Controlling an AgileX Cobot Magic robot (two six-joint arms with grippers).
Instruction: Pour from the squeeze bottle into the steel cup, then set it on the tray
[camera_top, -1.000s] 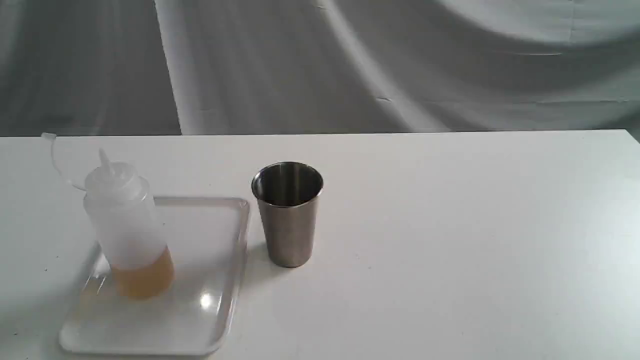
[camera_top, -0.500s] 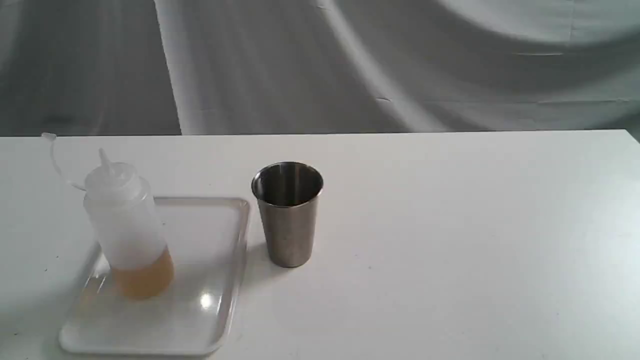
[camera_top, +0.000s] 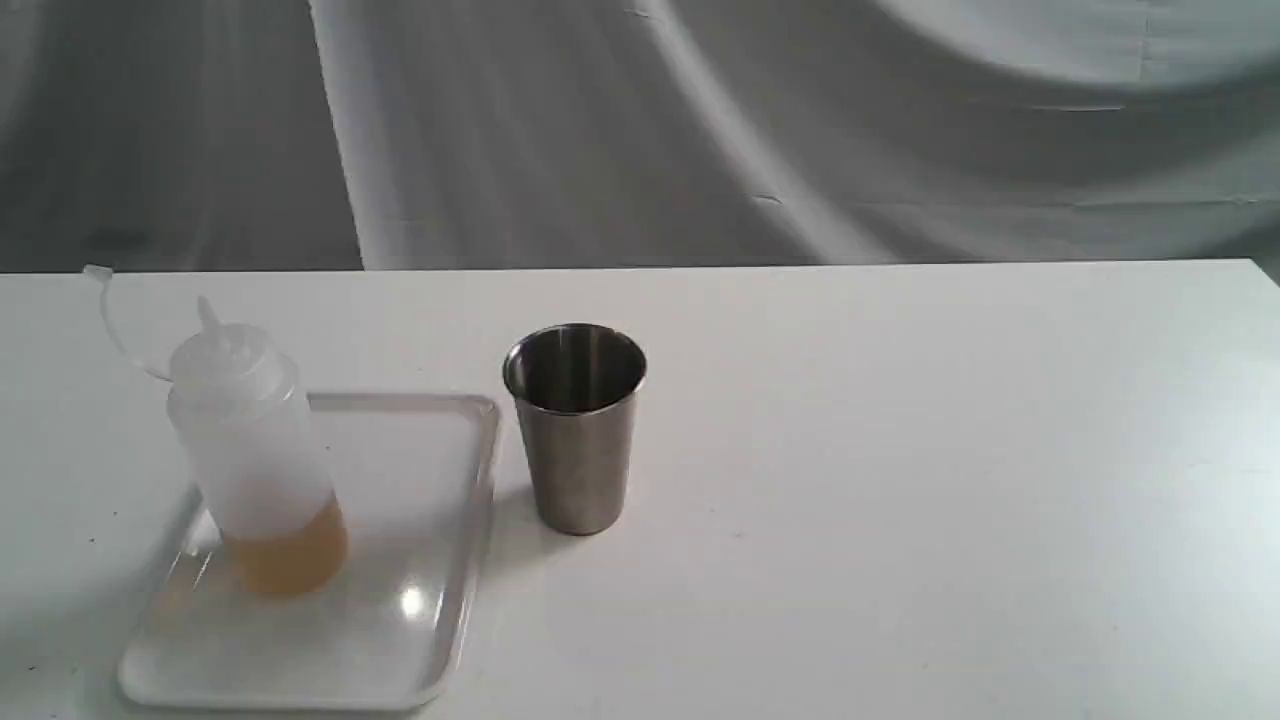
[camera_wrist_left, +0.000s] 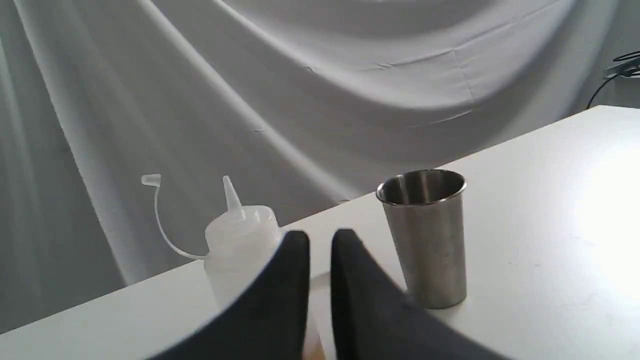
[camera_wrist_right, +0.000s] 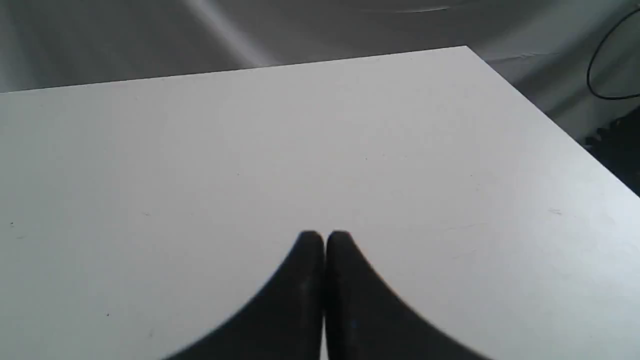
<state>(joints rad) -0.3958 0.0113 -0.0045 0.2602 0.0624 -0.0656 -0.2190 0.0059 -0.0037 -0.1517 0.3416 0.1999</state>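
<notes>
Exterior view: white table (camera_top: 900, 450) across the whole lower frame, grey draped cloth (camera_top: 700, 130) behind. On the left part of the table, tray (camera_top: 420, 480), flat, long axis running from near edge to far.

On the tray's far left part, bottle (camera_top: 255, 450), standing on its base; long axis close to vertical, top leaning a little left in this view, nozzle pointing up. Amber liquid only in the bottom part, the rest cloudy white.

Just right of the tray's far corner, cup (camera_top: 578, 450), upright on the table, mouth up, narrow end down, a thin strip of table between the two. Dark inside; contents impossible to tell.

Left wrist view: left gripper (camera_wrist_left: 320, 237) short of both bottle and cup, aimed between them, fingers a narrow slit apart, nothing held.

Right wrist view: right gripper (camera_wrist_right: 325, 237) over bare table, fingertips pressed together, nothing held.

Off the bottle's neck, strap (camera_top: 110, 320) curving left and up, small cap (camera_top: 95, 272) at its end, clear of the nozzle.
</notes>
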